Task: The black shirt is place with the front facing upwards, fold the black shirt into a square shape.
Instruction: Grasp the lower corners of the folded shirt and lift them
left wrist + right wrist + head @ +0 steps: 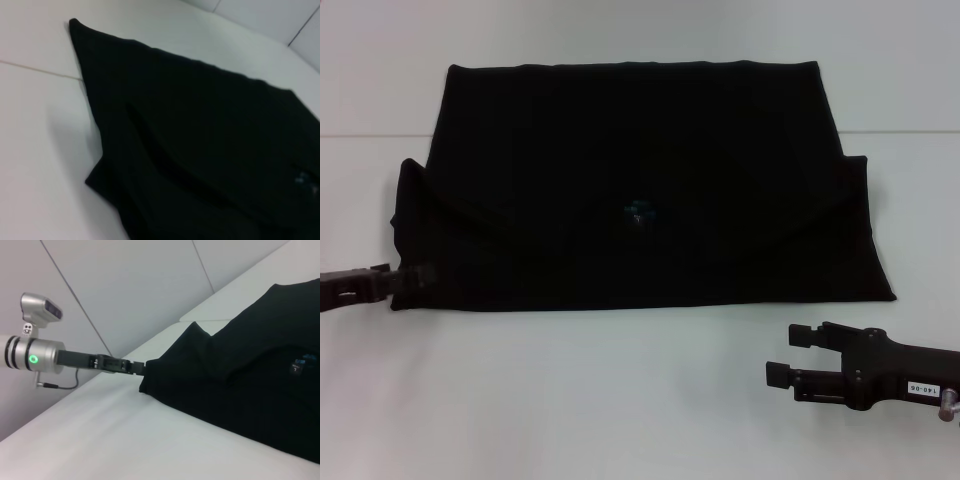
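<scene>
The black shirt (640, 170) lies flat on the white table (620, 400). It is folded into a wide rectangle, with its sleeves tucked in as flaps at both sides. A small blue neck label (640, 212) shows near its middle. My left gripper (417, 277) is at the shirt's near left corner, open at the fabric edge. The right wrist view shows it reaching that corner (141, 371). My right gripper (790, 355) hovers open over bare table, in front of the shirt's near right corner and apart from it. The left wrist view shows the shirt (200, 140).
A seam in the table (380, 135) runs across behind the shirt's middle. A pale panelled wall (125, 290) stands beyond the table's left side. Bare table surface stretches along the front between the two grippers.
</scene>
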Controlling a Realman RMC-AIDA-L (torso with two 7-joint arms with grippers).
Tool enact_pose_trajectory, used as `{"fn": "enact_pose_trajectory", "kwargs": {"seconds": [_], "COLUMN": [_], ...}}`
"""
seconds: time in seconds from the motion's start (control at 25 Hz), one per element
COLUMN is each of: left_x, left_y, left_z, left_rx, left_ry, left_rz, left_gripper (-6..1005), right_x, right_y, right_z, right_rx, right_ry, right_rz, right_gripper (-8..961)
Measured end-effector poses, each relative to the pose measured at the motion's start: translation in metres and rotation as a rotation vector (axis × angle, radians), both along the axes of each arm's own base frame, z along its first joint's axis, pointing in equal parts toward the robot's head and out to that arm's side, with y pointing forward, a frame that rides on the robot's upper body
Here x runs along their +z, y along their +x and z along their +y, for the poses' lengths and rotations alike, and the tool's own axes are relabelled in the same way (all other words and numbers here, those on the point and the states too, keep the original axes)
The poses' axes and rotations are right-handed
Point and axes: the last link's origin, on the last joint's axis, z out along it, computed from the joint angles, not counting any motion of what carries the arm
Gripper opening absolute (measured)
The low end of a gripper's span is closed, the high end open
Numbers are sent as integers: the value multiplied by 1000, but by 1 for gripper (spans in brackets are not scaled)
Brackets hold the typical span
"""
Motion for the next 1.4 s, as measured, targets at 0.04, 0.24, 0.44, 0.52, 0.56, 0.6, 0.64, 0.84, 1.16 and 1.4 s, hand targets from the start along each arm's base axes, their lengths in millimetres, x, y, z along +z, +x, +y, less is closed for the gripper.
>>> {"fn": "enact_pose_trajectory", "kwargs": {"seconds": [0.04, 0.24, 0.44, 0.52, 0.56, 0.6, 0.64, 0.84, 1.16, 1.4], "left_x": [-3, -10, -14, -13, -13, -13, -14, -15, -17, -17], "left_y": [1, 2, 3, 3, 3, 3, 3, 4, 6, 8], "left_z": [1, 5, 3, 0, -1, -2, -2, -5, -6, -7], "left_rx": [-6, -11, -14, -16, -17, -18, -20, -26, -39, -49], "left_ry": [1, 5, -10, -19, -23, -26, -29, -41, -55, -67], "left_rz": [13, 49, 44, 35, 31, 28, 25, 13, 4, 0], "left_gripper": [854, 852, 850, 849, 848, 848, 848, 845, 842, 840], "right_x": [0, 0, 0, 0, 0, 0, 0, 0, 0, 0], "right_y": [0, -1, -1, 0, 0, 0, 0, 0, 0, 0], "right_z": [0, 0, 0, -1, -1, -1, -1, -1, -2, -2], "right_rx": [-1, -4, -7, -10, -12, -12, -12, -14, -18, -19], "right_ry": [-1, -6, -5, -2, -1, 0, 0, -1, -1, -1], "right_rz": [0, 5, 8, 11, 13, 14, 15, 17, 20, 21], "right_gripper": [908, 907, 906, 906, 906, 906, 906, 907, 907, 906]}}
